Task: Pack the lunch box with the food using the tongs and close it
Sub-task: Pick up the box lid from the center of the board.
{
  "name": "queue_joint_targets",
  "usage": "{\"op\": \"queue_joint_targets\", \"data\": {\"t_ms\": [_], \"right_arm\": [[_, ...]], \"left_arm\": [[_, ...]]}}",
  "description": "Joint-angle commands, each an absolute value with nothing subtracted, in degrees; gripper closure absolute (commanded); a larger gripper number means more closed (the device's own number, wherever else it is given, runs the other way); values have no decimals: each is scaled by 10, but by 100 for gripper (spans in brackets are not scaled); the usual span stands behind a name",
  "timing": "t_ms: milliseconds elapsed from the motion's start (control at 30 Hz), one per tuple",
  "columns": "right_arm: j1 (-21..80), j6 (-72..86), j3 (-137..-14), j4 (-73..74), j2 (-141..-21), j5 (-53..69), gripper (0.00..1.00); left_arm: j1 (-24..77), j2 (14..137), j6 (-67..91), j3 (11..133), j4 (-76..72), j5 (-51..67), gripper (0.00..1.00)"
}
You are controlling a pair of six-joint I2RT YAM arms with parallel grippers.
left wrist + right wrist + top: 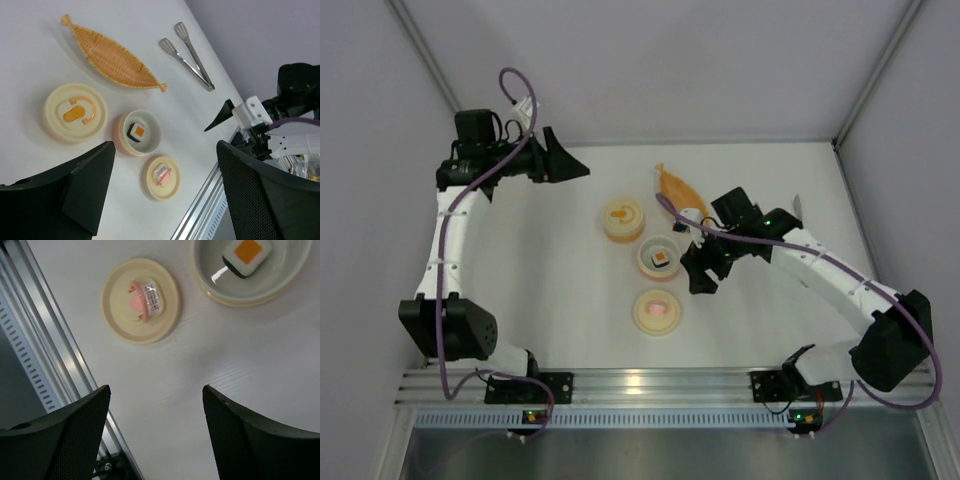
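The lunch box is a round cream-and-pink bowl in the middle of the table. A white sushi roll with a dark rim and an orange centre lies in it. The silver tongs lie at the back right, mostly hidden under the right arm in the top view. My right gripper hangs open and empty just right of the bowl. Open and empty too, my left gripper is raised at the back left, far from the bowl.
A cream lid with an orange handle lies behind the bowl. Another cream lid with a pink handle lies in front of it. An orange woven boat dish sits behind. The aluminium rail runs along the near edge.
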State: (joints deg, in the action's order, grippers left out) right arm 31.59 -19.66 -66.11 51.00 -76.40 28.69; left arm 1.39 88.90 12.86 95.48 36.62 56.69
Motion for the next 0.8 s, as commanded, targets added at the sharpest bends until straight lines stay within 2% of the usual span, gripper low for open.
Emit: {"op": "queue_joint_targets", "data": {"t_ms": [0, 133, 233, 500, 767], "right_arm": [[392, -197, -681, 468, -794, 226, 27], [448, -216, -717, 476, -842, 197, 28], [481, -241, -733, 475, -878, 185, 29], [508, -272, -789, 477, -968, 194, 35], [515, -197, -802, 447, -1012, 181, 42]], "left_arm": [[-38, 875, 56, 911, 495, 577, 12], [-85, 846, 24, 878, 537, 587, 9], [-126, 821, 44, 845, 516, 603, 2], [-150, 826, 60, 830, 505, 635, 2], [-205, 840, 148, 838, 448, 630, 2]]}}
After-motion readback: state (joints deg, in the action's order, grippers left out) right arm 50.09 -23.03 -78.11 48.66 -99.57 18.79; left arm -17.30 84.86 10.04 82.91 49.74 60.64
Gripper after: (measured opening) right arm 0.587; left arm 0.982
